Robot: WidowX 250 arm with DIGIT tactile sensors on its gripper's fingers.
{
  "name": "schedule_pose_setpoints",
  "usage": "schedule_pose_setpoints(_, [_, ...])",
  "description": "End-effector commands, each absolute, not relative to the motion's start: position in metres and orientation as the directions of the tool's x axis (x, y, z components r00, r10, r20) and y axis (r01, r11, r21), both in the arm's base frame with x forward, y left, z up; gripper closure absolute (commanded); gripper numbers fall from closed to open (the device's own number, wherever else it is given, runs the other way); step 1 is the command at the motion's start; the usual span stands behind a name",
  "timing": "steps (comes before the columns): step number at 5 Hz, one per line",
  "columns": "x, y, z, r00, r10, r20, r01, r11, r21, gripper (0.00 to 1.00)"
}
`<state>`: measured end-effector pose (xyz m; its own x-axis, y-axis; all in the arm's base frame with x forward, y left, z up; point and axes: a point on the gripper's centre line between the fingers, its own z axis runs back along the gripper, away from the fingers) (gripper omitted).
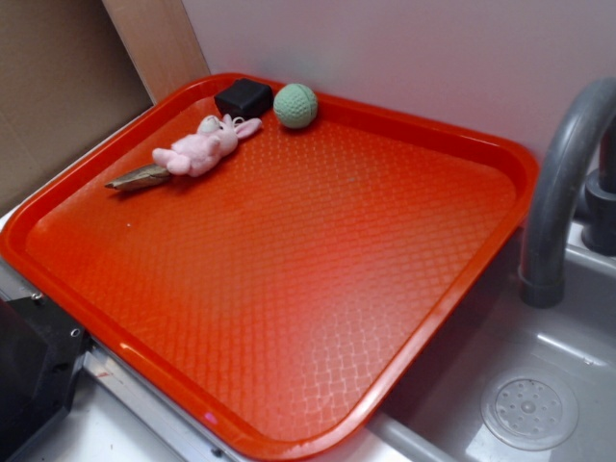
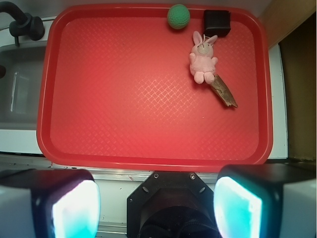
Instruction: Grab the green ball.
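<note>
The green ball [image 1: 295, 105] [image 2: 178, 16] is small, pale green and knitted. It rests at the far edge of the red tray [image 1: 289, 318] [image 2: 114, 109], against the rim, just beside a small black block [image 1: 243, 97] [image 2: 217, 22]. My gripper [image 2: 157, 203] shows only in the wrist view, high above the tray's near edge and far from the ball. Its jaws stand wide apart with nothing between the glowing pads [image 2: 77, 210]. The exterior view does not show the gripper.
A pink plush bunny [image 1: 200, 147] [image 2: 203, 58] lies near the block, with a brown wood scrap [image 1: 140, 177] [image 2: 224, 91] at its feet. A grey faucet [image 1: 563, 183] and sink [image 1: 529, 409] lie beside the tray. A wall runs behind it.
</note>
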<state>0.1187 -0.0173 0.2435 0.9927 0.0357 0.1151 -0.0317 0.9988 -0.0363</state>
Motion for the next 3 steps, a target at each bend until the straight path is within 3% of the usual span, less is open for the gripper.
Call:
schedule_pose_setpoints(1, [0.119, -0.017, 0.243, 0.993, 0.036, 0.115, -0.032, 0.999, -0.036, 0.00])
schedule_pose_setpoints(2, [0.169, 0.000, 0.218, 0.978, 0.186, 0.095, -0.183, 0.982, -0.043, 0.00])
schedule_pose_setpoints(3, [0.216, 0.024, 0.195, 0.926, 0.356, 0.128, -0.353, 0.934, -0.049, 0.00])
